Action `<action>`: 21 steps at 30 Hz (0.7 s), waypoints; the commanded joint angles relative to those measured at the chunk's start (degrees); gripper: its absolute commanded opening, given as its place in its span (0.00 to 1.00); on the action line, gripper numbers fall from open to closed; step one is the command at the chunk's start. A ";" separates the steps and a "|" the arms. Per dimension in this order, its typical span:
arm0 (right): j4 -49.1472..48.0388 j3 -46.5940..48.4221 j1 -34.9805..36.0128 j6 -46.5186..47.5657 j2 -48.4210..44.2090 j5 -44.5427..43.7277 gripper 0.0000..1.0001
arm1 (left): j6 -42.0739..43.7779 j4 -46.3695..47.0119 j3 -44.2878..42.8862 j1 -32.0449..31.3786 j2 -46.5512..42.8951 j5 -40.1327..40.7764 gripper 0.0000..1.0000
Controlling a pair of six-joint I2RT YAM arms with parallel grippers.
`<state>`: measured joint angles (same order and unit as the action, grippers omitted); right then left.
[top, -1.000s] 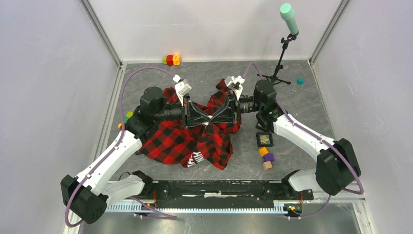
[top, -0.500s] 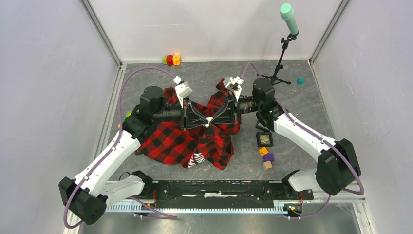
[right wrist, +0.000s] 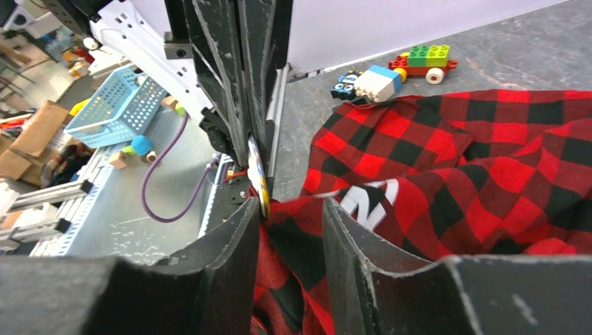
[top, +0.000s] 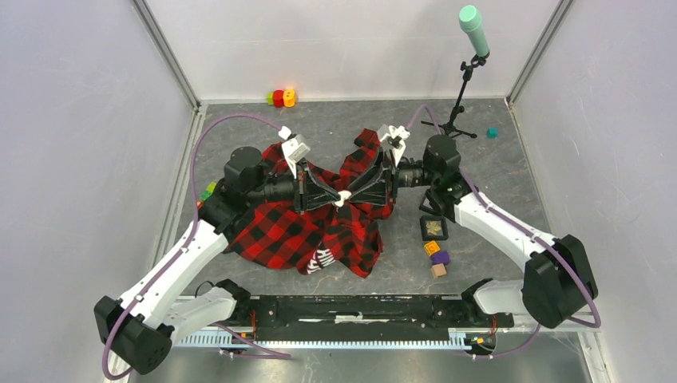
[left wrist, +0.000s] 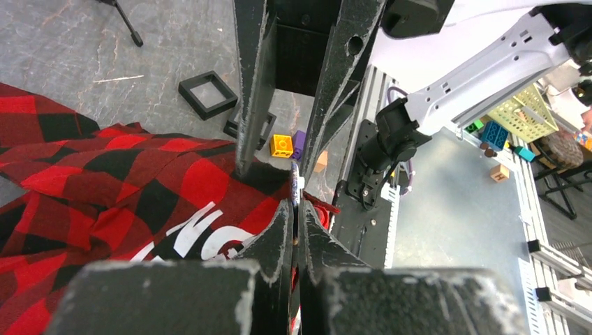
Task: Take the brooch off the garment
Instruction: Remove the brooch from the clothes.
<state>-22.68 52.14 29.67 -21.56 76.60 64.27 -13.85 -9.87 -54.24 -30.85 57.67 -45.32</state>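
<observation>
The garment [top: 279, 231], a red-and-black check shirt with white letters, lies crumpled mid-table, with one fold lifted between the arms. The brooch [top: 342, 197] is a small pale disc at that lifted point. My left gripper [top: 336, 198] is shut on the brooch, which shows edge-on at its tips in the left wrist view [left wrist: 299, 190]. My right gripper [top: 352, 195] meets it tip to tip and is opening around a fold of the garment [right wrist: 454, 160] right beside the brooch [right wrist: 258, 176]. The cloth hangs from the brooch.
A black square frame [top: 433, 227] and yellow [top: 432, 248], purple [top: 441, 258] and tan [top: 437, 270] blocks lie right of the garment. A microphone stand [top: 463, 88] and teal cube [top: 492, 132] stand at the back right. Coloured blocks [top: 281, 97] sit at the back wall.
Both arm bodies have shifted slightly outward, the left to the left and the right to the right. The tips still meet, and the pale brooch shows more plainly between them.
</observation>
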 commanded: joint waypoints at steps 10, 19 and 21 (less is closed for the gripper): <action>-54.72 -18.50 -0.78 -30.91 -4.29 -13.61 0.65 | -17.52 32.74 9.02 -0.35 -5.67 3.72 0.02; -56.12 -16.43 0.97 -35.89 -3.10 -17.10 0.57 | -19.99 40.16 10.58 -0.39 -3.75 2.69 0.02; -56.42 -16.04 1.09 -37.36 -2.46 -17.94 0.52 | -20.34 41.30 10.78 -0.35 -3.67 2.62 0.02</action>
<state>-72.97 33.54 30.20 -54.11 73.56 49.21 -30.96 22.87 -43.46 -31.00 54.39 -42.13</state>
